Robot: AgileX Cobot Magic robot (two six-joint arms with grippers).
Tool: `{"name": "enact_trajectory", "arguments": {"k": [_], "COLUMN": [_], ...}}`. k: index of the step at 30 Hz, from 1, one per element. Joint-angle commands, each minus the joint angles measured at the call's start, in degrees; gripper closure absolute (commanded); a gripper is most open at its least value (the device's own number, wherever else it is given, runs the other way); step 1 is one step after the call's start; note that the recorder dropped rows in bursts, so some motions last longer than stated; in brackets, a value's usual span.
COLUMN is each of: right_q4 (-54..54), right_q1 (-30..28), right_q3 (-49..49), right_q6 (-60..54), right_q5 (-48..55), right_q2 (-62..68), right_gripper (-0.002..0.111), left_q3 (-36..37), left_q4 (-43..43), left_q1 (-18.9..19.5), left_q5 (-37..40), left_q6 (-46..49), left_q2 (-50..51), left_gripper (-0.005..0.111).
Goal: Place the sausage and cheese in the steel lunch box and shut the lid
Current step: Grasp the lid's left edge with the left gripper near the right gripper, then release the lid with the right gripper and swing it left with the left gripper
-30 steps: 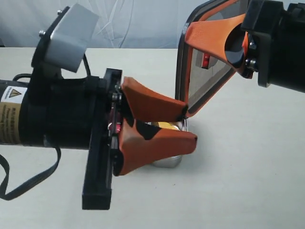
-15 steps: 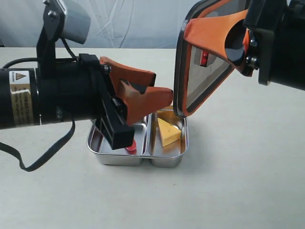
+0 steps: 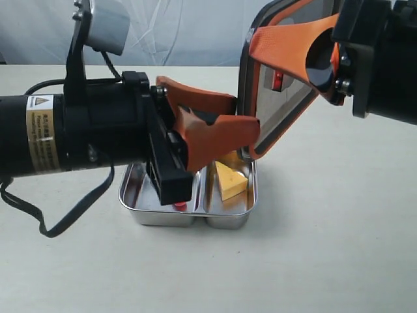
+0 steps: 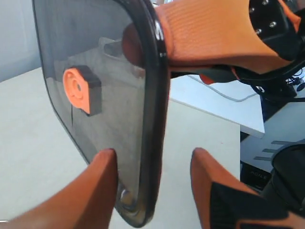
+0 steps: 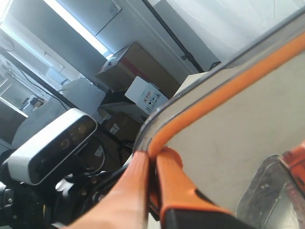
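i see the lid (image 3: 277, 114) tilted on edge above the steel lunch box (image 3: 140, 212), pinched in my right jaws; my left jaws stand wide astride its lower edge. the cheese (image 3: 232, 181) lies in one compartment, the sausage (image 3: 180, 206) in the other.

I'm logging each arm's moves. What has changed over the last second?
The left gripper moved level from in front of the shiny steel lunch box toward the dark translucent lid; its open jaws now straddle the lid's lower edge. The right gripper kept its pinch on the lid; yellow cheese wedge and red sausage stayed in their compartments.
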Motion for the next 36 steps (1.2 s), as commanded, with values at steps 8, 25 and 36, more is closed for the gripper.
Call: {"name": "enact_trajectory", "arguments": {"k": [8, 25, 36], "right_q4": [0.21, -15.1, -36.53], "right_q1": [-0.02, -0.02, -0.02], "right_q3": [-0.84, -0.84, -0.84], "right_q6": [-0.57, 12.33, 27.91], "right_q5": [6.53, 14.02, 15.79], "right_q2": [2.49, 2.58, 2.47], "right_gripper": [0.109, 0.109, 0.109], "left_q3": [-3.0, -4.42, -4.42], "left_q4": [-3.61, 8.55, 11.98], "left_q1": [-0.25, -0.25, -0.25], "left_q5": [-0.69, 19.12, 34.21], "left_q6": [6.47, 19.58, 31.21], "left_q2": [4.32, 4.32, 3.63], "left_gripper": [0.068, 0.107, 0.107]}}
